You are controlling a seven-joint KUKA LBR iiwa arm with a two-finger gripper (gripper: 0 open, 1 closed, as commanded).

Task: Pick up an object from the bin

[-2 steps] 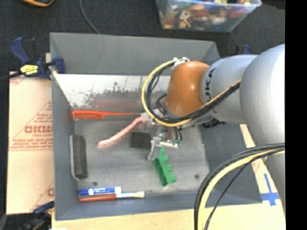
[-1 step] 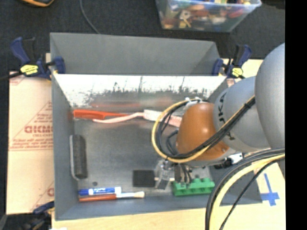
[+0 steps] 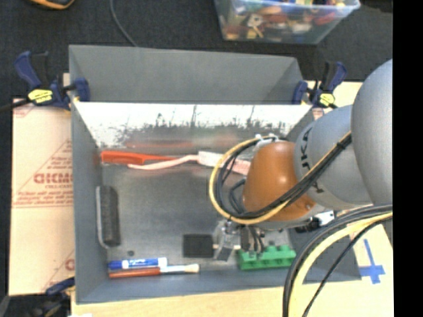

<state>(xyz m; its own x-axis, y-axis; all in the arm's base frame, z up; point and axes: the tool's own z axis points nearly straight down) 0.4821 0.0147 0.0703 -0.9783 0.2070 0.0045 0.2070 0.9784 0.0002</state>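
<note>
My gripper (image 3: 229, 238) hangs low at the bin's front right, below the arm's orange cover. It is just above the gap between a small black square block (image 3: 196, 246) on its left and a green toy brick (image 3: 266, 257) on its right. The brick lies against the front wall, with its top edge partly covered by the gripper. Nothing shows held.
An orange and white toothbrush (image 3: 155, 158) lies along the back of the bin floor. A grey brush (image 3: 108, 215) rests by the left wall. A blue marker (image 3: 137, 264) and an orange-tipped pen (image 3: 153, 271) lie at the front left. The arm and its cables cover the right side.
</note>
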